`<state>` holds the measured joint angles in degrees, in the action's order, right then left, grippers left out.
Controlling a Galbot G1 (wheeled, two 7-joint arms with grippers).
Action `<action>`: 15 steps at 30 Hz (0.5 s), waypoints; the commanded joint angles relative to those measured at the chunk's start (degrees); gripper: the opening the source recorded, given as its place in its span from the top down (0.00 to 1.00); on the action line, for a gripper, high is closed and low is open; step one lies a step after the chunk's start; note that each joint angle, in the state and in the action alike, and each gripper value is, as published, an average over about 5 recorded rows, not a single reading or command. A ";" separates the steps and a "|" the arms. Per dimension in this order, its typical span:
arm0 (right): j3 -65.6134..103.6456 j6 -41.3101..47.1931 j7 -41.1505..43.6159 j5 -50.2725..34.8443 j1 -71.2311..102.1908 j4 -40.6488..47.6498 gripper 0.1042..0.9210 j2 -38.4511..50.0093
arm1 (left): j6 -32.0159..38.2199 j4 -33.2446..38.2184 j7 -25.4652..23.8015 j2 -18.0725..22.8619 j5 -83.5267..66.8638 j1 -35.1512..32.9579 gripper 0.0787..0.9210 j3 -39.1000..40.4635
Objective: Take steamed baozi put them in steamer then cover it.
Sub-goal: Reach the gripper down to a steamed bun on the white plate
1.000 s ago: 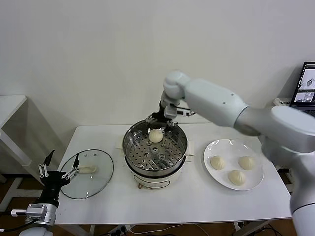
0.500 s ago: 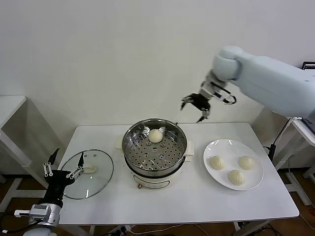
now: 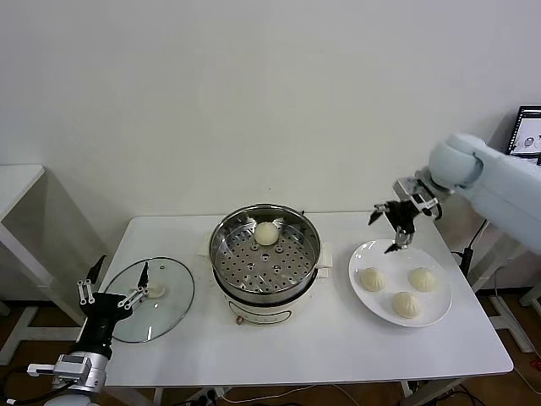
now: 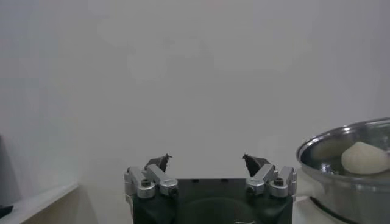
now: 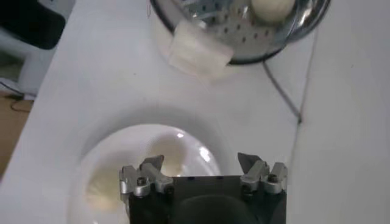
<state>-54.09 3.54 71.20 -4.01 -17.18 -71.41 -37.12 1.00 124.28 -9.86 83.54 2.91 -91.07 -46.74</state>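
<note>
The steamer (image 3: 266, 264) stands mid-table with one steamed baozi (image 3: 267, 233) on its perforated tray, toward the back. Three more baozi (image 3: 370, 279) lie on a white plate (image 3: 435, 306) to its right. My right gripper (image 3: 385, 233) hangs open and empty above the plate's far left rim; its wrist view shows the plate (image 5: 140, 158) below the open gripper (image 5: 201, 161) and the steamer (image 5: 201, 52) beyond. The cover (image 3: 165, 309) lies flat at the table's left. My left gripper (image 3: 122, 267) is parked open at the cover's near left edge; in its wrist view the gripper (image 4: 209, 161) is empty, with the steamer (image 4: 332, 176) off to one side.
The white table (image 3: 296, 347) carries everything. A laptop screen (image 3: 529, 131) stands at the far right beyond the table. A second white table (image 3: 17, 182) is at the far left. A power cord (image 5: 281, 91) runs from the steamer along the table.
My right gripper, empty, has swung from the steamer's back rim up and to the right, then down over the plate. One baozi stays in the steamer. The left arm has barely moved.
</note>
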 commanded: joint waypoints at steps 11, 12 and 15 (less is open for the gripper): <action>12.81 1.57 -3.16 8.45 17.45 9.48 0.12 -5.27 | 0.23 -1.64 0.05 0.06 0.58 0.66 0.12 0.81; 12.85 1.58 -3.31 8.55 17.64 9.89 0.12 -5.87 | 0.23 -1.86 0.05 0.06 0.58 0.78 0.12 0.79; 12.96 1.51 -3.77 9.05 18.04 11.40 0.12 -7.60 | 0.24 -2.48 0.03 0.02 0.58 1.05 0.12 0.74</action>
<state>-44.23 4.61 68.32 3.13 -3.38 -63.33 -42.06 1.24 122.48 -9.80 83.59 3.40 -90.16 -46.09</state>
